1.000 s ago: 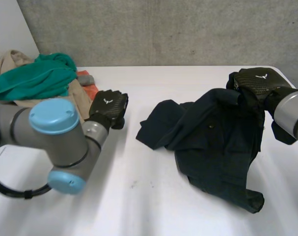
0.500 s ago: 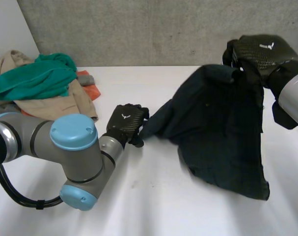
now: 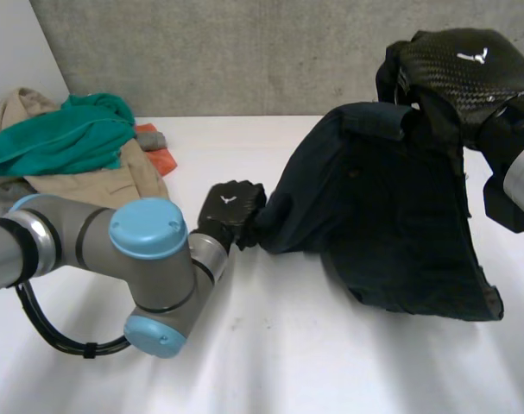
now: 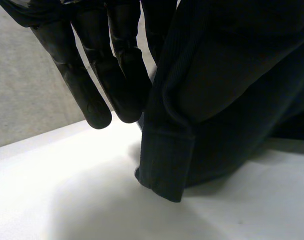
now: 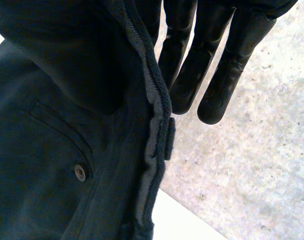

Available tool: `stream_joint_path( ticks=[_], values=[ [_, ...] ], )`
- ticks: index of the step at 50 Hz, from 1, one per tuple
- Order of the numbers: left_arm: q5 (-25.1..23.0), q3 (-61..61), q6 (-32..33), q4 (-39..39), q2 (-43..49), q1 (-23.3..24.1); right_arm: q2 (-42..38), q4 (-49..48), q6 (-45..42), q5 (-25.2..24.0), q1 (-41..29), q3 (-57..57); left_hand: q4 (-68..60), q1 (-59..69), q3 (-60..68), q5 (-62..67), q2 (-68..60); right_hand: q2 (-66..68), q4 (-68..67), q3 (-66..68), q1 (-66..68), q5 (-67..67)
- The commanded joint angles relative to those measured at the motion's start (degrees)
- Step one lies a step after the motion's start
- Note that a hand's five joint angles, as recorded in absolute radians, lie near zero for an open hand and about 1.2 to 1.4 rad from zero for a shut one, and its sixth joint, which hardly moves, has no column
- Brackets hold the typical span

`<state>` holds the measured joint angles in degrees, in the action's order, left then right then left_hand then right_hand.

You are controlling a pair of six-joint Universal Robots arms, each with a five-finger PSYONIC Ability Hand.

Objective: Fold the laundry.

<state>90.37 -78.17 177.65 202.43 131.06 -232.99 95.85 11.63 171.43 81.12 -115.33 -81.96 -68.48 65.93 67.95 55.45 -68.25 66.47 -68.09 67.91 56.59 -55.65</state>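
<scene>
Left hand [image 3: 231, 207]: moved in from beside the clothes pile [image 3: 72, 138]. Fingers [image 4: 91, 95] straight and closed with the thumb on the garment's cuff [image 4: 164, 160].
Garment [image 3: 382, 216]: dark, matte, soft woven cloth. Hoisted off the worktop [image 3: 270, 362] within the last second, it hangs as a draped sheet with the cuff touching down. Corded waistband [image 5: 154, 125], buttoned pocket [image 5: 80, 173].
Right hand [image 3: 464, 65]: raised high, clamped on the upper edge.
Status: likely being spread out; no fold made yet.

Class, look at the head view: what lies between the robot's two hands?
The dark garment stretches from the left hand up to the right hand, as the head view shows.
</scene>
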Motion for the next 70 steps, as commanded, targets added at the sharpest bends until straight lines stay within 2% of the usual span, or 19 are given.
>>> stream_joint_path(
  ticks=[1, 6, 9, 12, 16, 18, 22, 24, 28, 29, 35, 44, 53, 54, 55, 58, 65, 70],
  values=[
    [2.5, -2.9, 2.0, -1.0, -5.4, -3.9, -2.8, 1.8, -5.7, -0.4, 3.6, -2.3, -11.5, 14.1, 12.1, 14.6, -11.7, 13.5, -11.9, 12.1, 23.4, -14.4],
    [2.2, -10.0, 9.6, -1.5, -12.7, -5.9, -10.5, 3.3, -16.4, 0.2, 7.4, -3.0, -11.5, 14.1, 12.1, 14.6, -11.7, 13.5, -11.9, 12.1, 23.4, -14.4],
    [2.1, -11.2, 13.7, -1.2, -13.3, -5.8, -15.8, 3.2, -21.5, 0.6, 7.8, -1.5, -11.5, 14.1, 12.1, 14.6, -11.7, 13.5, -11.9, 12.1, 23.4, -14.4],
    [1.8, -9.3, 18.4, -0.2, -12.1, -6.2, -19.9, 2.1, -21.5, 1.6, 7.4, 1.5, -11.5, 14.1, 12.1, 14.6, -11.7, 13.5, -11.9, 12.1, 23.4, -14.4],
    [1.1, 2.1, 24.1, 3.0, -6.6, -6.6, -27.3, -3.4, -18.7, 5.0, 7.2, 11.2, -11.5, 14.1, 12.1, 14.6, -11.7, 13.5, -11.9, 12.1, 23.4, -14.4],
    [1.0, 10.8, 27.2, 5.2, -4.5, -7.6, -30.0, -10.5, -16.4, 6.8, 7.2, 17.4, -11.5, 14.1, 12.1, 14.6, -11.7, 13.5, -11.9, 12.1, 23.4, -14.4],
    [1.2, 23.4, 29.2, 10.3, -4.1, -8.9, -31.2, -26.5, -13.5, 8.3, 7.3, 24.0, -11.5, 14.1, 12.1, 14.6, -11.7, 13.5, -11.9, 12.1, 23.4, -14.4],
    [1.2, 26.6, 29.2, 12.9, -4.3, -9.0, -30.9, -36.9, -13.1, 8.6, 7.4, 24.7, -11.5, 14.1, 12.1, 14.6, -11.7, 13.5, -11.9, 12.1, 23.4, -14.4],
    [1.5, 29.4, 29.2, 17.6, -7.5, -9.4, -30.5, -48.9, -13.1, 8.4, 7.2, 24.8, -11.5, 14.1, 12.1, 14.6, -11.7, 13.5, -11.9, 12.1, 23.4, -14.4],
    [1.3, 28.8, 29.1, 18.0, -8.8, -9.4, -30.4, -49.4, -13.1, 8.3, 7.2, 24.8, -11.5, 14.1, 12.1, 14.6, -11.7, 13.5, -11.9, 12.1, 23.4, -14.4],
    [1.1, 19.3, 29.2, 16.4, -10.6, -8.4, -30.0, -45.6, -12.7, 4.7, 7.2, 22.8, -11.5, 14.1, 12.1, 14.6, -11.7, 13.5, -11.9, 12.1, 23.4, -14.4],
    [0.9, -6.3, 29.5, 15.7, -14.1, -4.7, -30.0, -34.7, -12.4, -1.7, 8.1, 6.0, -11.5, 14.1, 12.1, 14.6, -11.7, 13.5, -11.9, 12.1, 23.4, -14.4],
    [1.0, -16.4, 29.8, 15.5, -12.9, -0.1, -31.4, -26.9, -12.5, -3.3, 11.0, -7.9, -11.5, 14.1, 12.1, 14.6, -11.7, 13.5, -11.9, 12.1, 23.4, -14.4],
    [1.0, -16.6, 29.8, 15.5, -13.0, -0.1, -31.7, -26.9, -12.5, -3.3, 11.0, -8.6, -11.5, 14.1, 12.1, 14.6, -11.7, 10.1, -8.5, 8.7, 20.0, -10.9],
    [1.0, -16.8, 29.8, 15.3, -13.1, -0.1, -32.0, -26.4, -12.5, -3.2, 11.1, -9.7, -11.5, 14.1, 12.1, 14.6, -11.7, -1.1, 2.7, -2.5, 8.8, 0.3],
    [1.1, -16.8, 29.8, 14.2, -13.5, -0.2, -32.0, -26.1, -12.3, -2.6, 11.1, -10.8, -11.5, 14.1, 12.1, 14.6, -11.7, -21.7, 23.3, -23.1, -11.8, 20.9],
    [0.9, -15.4, 29.8, 10.5, -16.4, -0.4, -31.3, -22.5, -12.3, -2.5, 11.1, -13.0, -11.5, 14.1, 12.1, 14.6, -11.7, -38.0, 39.7, -39.5, -28.2, 37.2],
    [1.0, -13.7, 29.6, 9.6, -17.1, -1.0, -28.9, -21.0, -12.3, -2.9, 11.5, -15.1, -11.5, 14.1, 12.1, 14.6, -11.7, -39.2, 40.8, -40.7, -29.3, 38.4]
  ],
)
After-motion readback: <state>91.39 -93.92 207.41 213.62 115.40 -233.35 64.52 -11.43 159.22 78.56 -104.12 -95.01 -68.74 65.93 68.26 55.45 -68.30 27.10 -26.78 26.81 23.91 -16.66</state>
